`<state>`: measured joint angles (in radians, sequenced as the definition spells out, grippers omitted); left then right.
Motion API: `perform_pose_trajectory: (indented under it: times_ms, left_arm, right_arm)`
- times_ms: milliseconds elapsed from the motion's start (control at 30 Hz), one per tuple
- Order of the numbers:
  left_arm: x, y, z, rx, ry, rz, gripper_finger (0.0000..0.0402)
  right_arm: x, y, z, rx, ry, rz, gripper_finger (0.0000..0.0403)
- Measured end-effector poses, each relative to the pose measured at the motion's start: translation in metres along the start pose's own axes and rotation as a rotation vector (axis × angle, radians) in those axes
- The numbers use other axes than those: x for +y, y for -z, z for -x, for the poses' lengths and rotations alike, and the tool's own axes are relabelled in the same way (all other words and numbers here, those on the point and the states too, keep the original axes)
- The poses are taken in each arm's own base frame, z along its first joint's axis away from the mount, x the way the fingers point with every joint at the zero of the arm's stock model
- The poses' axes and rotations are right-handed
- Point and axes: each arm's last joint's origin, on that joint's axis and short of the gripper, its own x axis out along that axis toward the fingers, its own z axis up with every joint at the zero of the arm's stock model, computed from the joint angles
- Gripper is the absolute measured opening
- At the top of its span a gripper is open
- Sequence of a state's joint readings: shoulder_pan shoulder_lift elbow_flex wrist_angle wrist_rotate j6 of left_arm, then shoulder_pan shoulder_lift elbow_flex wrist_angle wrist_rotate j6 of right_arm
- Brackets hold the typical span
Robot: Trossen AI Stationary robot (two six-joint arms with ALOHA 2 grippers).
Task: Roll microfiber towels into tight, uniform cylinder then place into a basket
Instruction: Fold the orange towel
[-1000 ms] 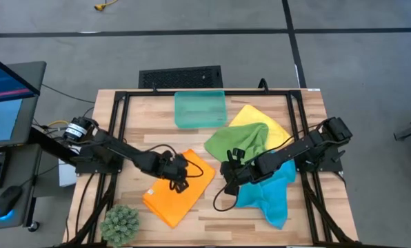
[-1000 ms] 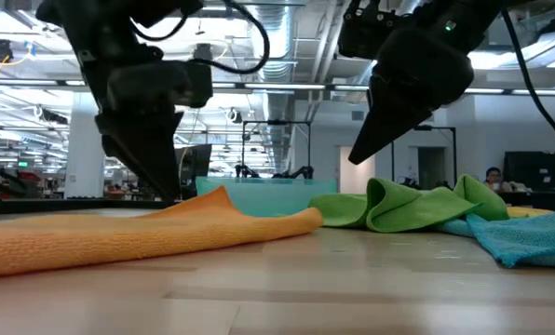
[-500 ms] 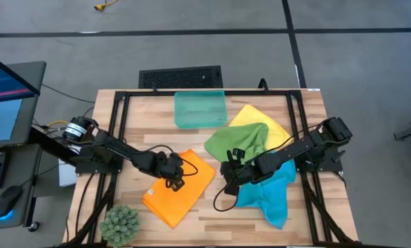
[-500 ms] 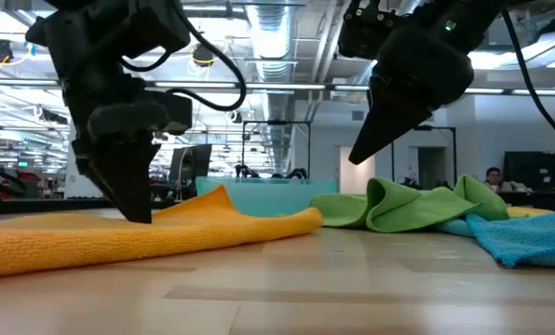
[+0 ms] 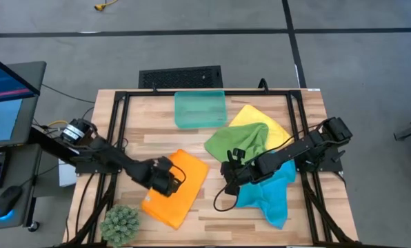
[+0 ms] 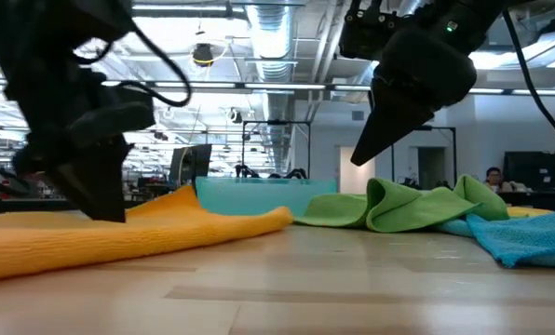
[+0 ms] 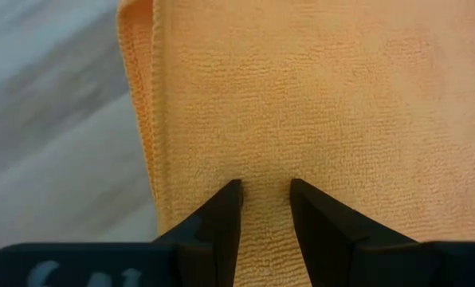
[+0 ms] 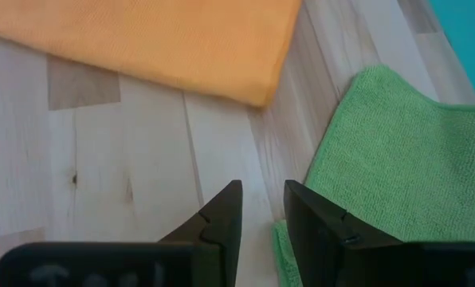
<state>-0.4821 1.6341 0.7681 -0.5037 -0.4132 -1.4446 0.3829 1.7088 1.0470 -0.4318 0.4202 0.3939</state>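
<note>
The high view is looking straight down from well above the table (image 5: 261, 213), taking in its whole top, both arms and the floor around it. The low view is sitting at tabletop height, facing level across the table into the room behind, very near the orange towel (image 6: 119, 237). The left wrist view is pointing down past its own fingers (image 7: 221, 219), close over the orange towel (image 7: 301, 96). The right wrist view is looking down past its fingers (image 8: 221, 215) at bare table beside the orange towel (image 8: 158, 40). All four views are sharing the orange towel (image 5: 178, 184).
</note>
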Motion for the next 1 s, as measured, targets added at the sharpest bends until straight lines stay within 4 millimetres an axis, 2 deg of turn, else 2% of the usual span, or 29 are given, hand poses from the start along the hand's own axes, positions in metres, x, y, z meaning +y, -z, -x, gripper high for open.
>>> perform_pose_trajectory:
  times_ms: [200, 367, 500, 633, 767, 1000]
  left_arm:
    - [-0.008, 0.025, 0.014, -0.023, 0.077, 0.062, 0.0106]
    - [-0.025, 0.029, 0.03, -0.11, 0.146, -0.004, 0.0106]
    - [-0.04, 0.02, 0.041, -0.204, 0.176, -0.176, 0.0106]
    - [-0.045, 0.008, 0.037, -0.258, 0.165, -0.462, 0.0106]
    - [-0.044, -0.007, 0.022, -0.186, 0.224, -0.542, 0.0106]
    - [-0.046, -0.031, 0.012, -0.115, 0.312, -0.668, 0.0106]
  right_arm:
    - [0.003, 0.002, 0.002, 0.0, -0.006, 0.011, 0.0118]
    - [0.004, 0.002, 0.002, -0.001, -0.008, 0.013, 0.0118]
    - [0.004, 0.002, 0.002, -0.002, -0.008, 0.012, 0.0118]
    - [0.005, 0.001, 0.002, -0.011, -0.012, 0.008, 0.0118]
    - [0.005, 0.0, 0.002, -0.015, -0.014, 0.006, 0.0118]
    - [0.001, -0.002, 0.0, -0.018, -0.007, 0.0, 0.0118]
